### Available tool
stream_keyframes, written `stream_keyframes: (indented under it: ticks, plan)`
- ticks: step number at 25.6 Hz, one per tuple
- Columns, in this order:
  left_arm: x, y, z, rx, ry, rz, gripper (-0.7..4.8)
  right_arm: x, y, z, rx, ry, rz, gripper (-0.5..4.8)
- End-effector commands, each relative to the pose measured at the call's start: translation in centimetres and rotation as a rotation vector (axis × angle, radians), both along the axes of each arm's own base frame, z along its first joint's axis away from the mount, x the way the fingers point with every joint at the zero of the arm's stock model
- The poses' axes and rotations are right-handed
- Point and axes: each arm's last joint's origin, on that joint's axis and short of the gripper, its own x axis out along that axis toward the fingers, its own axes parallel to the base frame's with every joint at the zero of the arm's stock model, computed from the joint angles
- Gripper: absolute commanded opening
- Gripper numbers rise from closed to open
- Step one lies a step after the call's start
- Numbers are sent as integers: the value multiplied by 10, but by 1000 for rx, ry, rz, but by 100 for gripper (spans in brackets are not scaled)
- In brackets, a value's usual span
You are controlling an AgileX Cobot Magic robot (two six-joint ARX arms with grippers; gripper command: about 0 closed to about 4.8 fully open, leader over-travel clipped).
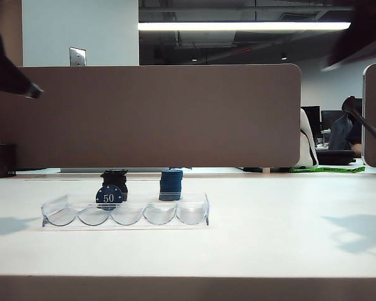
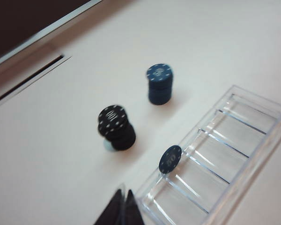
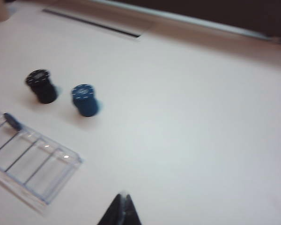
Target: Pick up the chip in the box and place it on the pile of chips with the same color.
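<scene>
Exterior view shows the chip (image 1: 109, 197) standing on edge in the second slot from the left of the clear box (image 1: 194, 210), its white "50" facing the camera. Behind the box stand a black stack (image 1: 114, 182) and, to its right, the blue pile (image 1: 171, 185). Both arms hang high at the frame's upper corners, well above the table and blurred.

Seen from the left wrist, the left gripper (image 2: 123, 211) has its fingers pressed together with nothing between them, hovering near the box's end, the chip (image 2: 170, 159) a little beyond its tips. The right gripper (image 3: 121, 211) looks closed and empty too, over bare table (image 3: 201, 140) well apart from the box.

Judging by this, the task is at its approach: nothing is picked yet. The next move likely calls for one gripper to open, descend over the upright chip and pinch its thin faces.
</scene>
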Motion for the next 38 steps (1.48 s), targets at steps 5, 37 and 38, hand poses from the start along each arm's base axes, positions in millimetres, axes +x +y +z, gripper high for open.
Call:
stream_keyframes:
  ticks: [5,37,38]
  plan:
    - [35,-8,-4,101,-90,-285,-5,33,34,-15,23,-73,99,-5]
    - [102,-30,-75,37,68,-521,166,57,44,-45,4,-14,106,-5]
    - [104,-31,-76,47,58,-517,166,57,44,-45,4,-12,107,-5]
